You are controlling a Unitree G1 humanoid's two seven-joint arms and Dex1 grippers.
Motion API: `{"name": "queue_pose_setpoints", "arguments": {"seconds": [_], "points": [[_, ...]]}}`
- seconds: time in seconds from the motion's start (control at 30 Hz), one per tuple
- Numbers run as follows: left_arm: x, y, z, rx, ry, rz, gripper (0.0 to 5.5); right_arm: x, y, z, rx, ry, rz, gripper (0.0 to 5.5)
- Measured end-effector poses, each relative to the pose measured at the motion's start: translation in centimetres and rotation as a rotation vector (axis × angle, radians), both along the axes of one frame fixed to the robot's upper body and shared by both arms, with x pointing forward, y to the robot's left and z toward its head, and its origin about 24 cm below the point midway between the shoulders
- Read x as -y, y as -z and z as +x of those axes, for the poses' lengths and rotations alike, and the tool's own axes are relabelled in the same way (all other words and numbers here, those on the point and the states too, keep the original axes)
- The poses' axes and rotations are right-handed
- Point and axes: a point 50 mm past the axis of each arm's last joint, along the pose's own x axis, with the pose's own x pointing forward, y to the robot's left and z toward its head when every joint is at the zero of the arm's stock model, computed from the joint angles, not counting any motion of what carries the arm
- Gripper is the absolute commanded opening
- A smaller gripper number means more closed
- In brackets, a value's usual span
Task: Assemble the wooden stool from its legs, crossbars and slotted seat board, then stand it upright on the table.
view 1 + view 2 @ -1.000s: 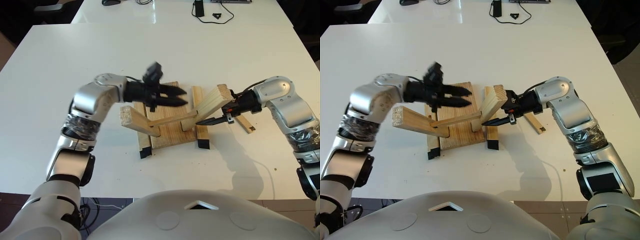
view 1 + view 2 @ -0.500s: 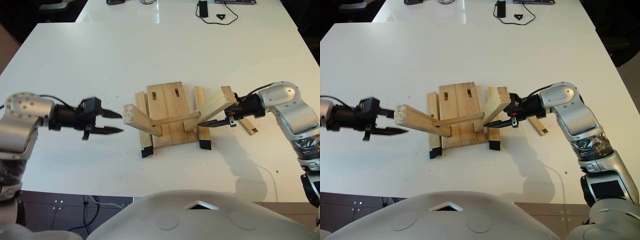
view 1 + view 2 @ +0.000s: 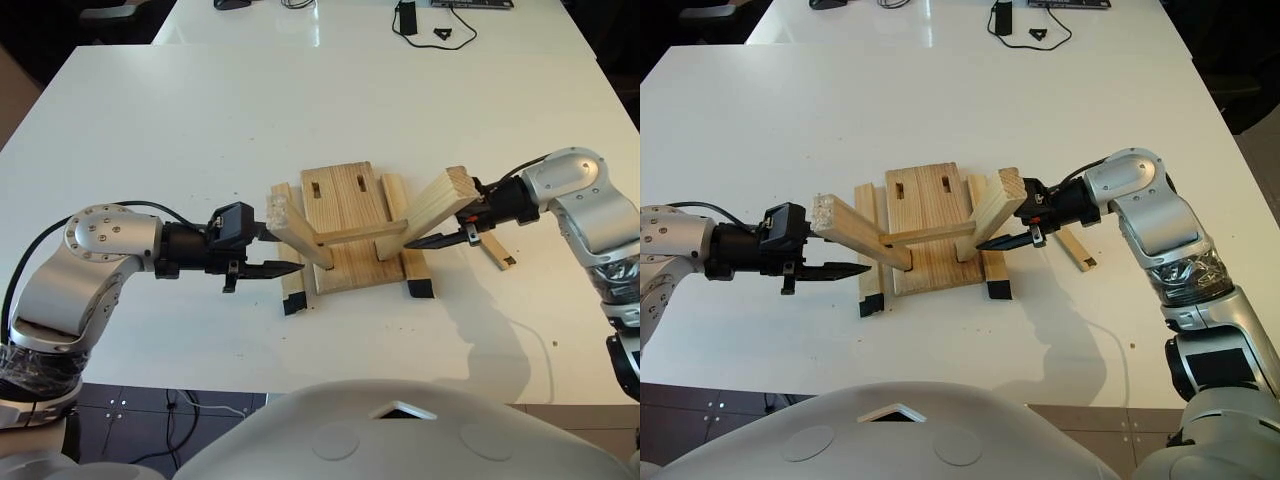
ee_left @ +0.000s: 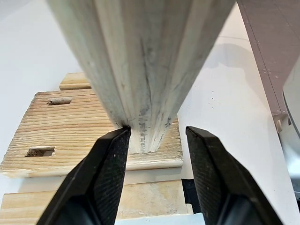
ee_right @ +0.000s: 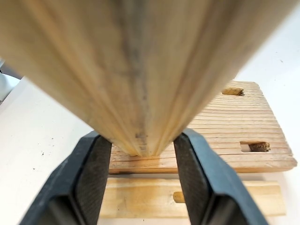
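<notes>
The slotted seat board (image 3: 340,190) lies flat at mid table between two flat wooden pieces with black ends (image 3: 292,300). Over it a crossbar (image 3: 365,232) joins two slanted legs. My left gripper (image 3: 280,248) is open, with its jaws on either side of the left leg (image 3: 295,225) near its raised end. In the left wrist view one finger (image 4: 110,173) touches the left leg (image 4: 140,56) and the other stands a little off it. My right gripper (image 3: 440,230) is part open around the right leg (image 3: 437,198); both pads (image 5: 91,173) are at its sides.
A short loose wooden stick (image 3: 492,250) lies on the table just beyond my right gripper. A second table behind carries a black device (image 3: 400,15) and cables. White tabletop (image 3: 200,120) stretches to the left and far side of the board.
My left arm left the spot above the seat board, swung out to the left, then came back in around the left leg's end. The leg frame shifted slightly right.
</notes>
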Motion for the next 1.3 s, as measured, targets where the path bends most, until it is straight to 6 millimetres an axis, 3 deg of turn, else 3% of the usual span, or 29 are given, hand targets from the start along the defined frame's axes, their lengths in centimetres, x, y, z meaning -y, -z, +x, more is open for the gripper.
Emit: {"name": "queue_pose_setpoints", "arguments": {"seconds": [0.77,1.0,1.1,1.3], "points": [[1.5,2.6,1.1,-0.064,-0.004,0.095,2.18,-0.8,1.0,0.4,0.014,-0.009,-0.040,2.01],[0.7,3.7,0.4,-0.021,0.050,0.128,3.23,-1.4,1.3,-0.4,0.068,0.001,-0.034,2.01],[0.7,3.8,0.6,0.014,0.052,0.133,3.72,-1.4,1.2,-0.3,0.084,0.018,-0.025,2.64],[0.3,3.7,0.9,0.077,0.049,0.130,3.72,-0.2,0.4,-0.1,0.125,0.059,-0.038,2.64]]}}
